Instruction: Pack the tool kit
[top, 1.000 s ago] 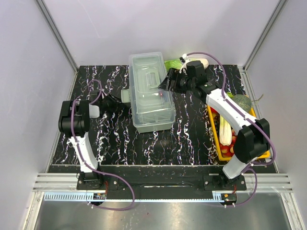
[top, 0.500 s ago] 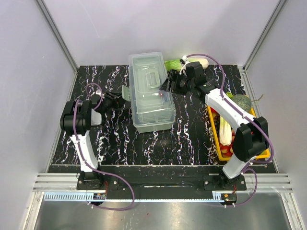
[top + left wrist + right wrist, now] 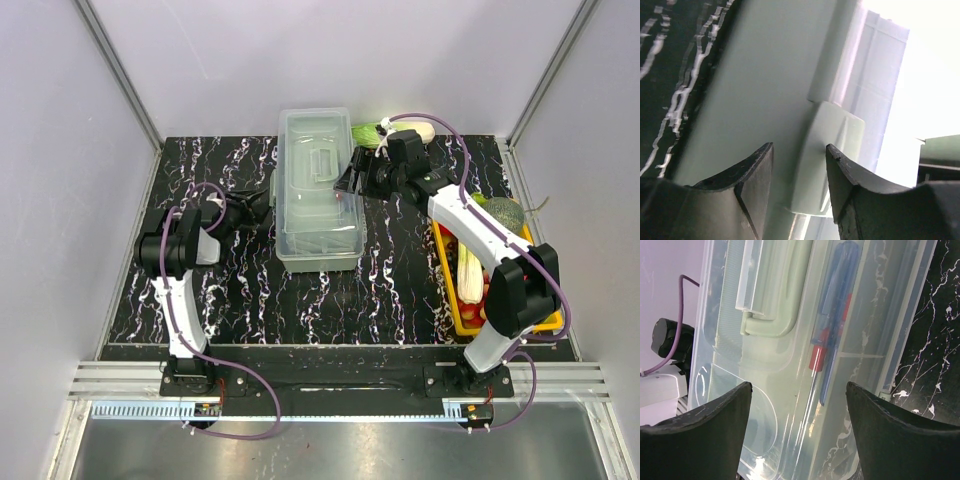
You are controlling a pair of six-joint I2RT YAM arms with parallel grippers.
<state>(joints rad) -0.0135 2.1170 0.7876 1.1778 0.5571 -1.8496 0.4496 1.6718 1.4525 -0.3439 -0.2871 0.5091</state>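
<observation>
The tool kit (image 3: pixel 318 190) is a translucent grey box with its lid down, standing at the back middle of the table. Its pale green handle (image 3: pixel 774 315) lies flat on the lid, and a blue and red tool (image 3: pixel 832 320) shows through the plastic. My left gripper (image 3: pixel 258 207) is open at the box's left side, one finger in front of the pale green latch (image 3: pixel 827 155) and the other beside it. My right gripper (image 3: pixel 347 180) is open over the box's right edge, with the lid between its fingers (image 3: pixel 705 430).
A yellow tray (image 3: pixel 462 290) of vegetables stands at the right edge under the right arm. A green leafy vegetable (image 3: pixel 365 133) and a pale one (image 3: pixel 417 132) lie behind the box. The black marbled table (image 3: pixel 300 300) ends at a metal rail in front.
The box has slid right and turned straighter. My left gripper has moved right up to the latch. My right gripper has shifted slightly over the box's right edge.
</observation>
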